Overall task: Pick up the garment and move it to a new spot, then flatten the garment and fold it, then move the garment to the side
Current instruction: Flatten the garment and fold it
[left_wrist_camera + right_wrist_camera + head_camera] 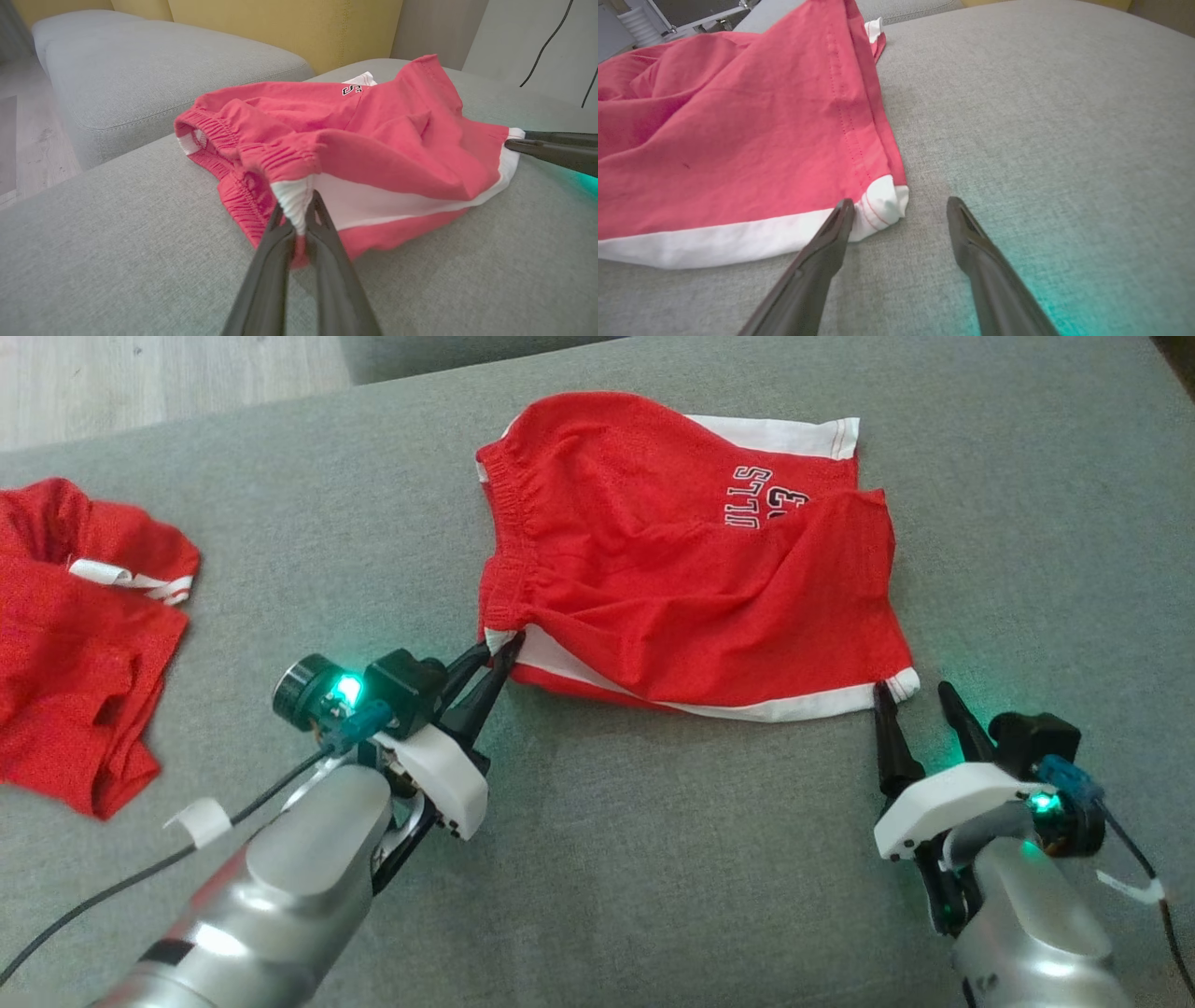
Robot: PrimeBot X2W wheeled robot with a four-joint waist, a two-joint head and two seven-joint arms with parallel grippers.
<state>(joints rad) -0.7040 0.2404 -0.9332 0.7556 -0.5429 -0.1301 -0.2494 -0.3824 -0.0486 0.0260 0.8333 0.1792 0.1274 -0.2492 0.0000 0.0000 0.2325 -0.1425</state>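
Observation:
The garment (pixel 672 569) is a pair of red shorts with white side stripes and black lettering, lying rumpled on the grey cushion. My left gripper (pixel 499 649) is shut on the white waistband corner (pixel 294 205) at the near left of the garment (pixel 373 140). My right gripper (pixel 913 691) stands open at the near right hem corner (pixel 882 205). Its left finger (pixel 836 224) touches the white hem of the garment (pixel 738 140); its right finger rests on bare cushion. The right gripper's fingers (pixel 551 147) also show in the left wrist view.
A second red garment (pixel 75 644) lies bunched at the left edge of the grey cushion (pixel 653 859). Wooden floor (pixel 140 373) shows beyond the cushion's far left edge. Another grey cushion (pixel 154 70) and a yellow backrest (pixel 280 28) stand behind.

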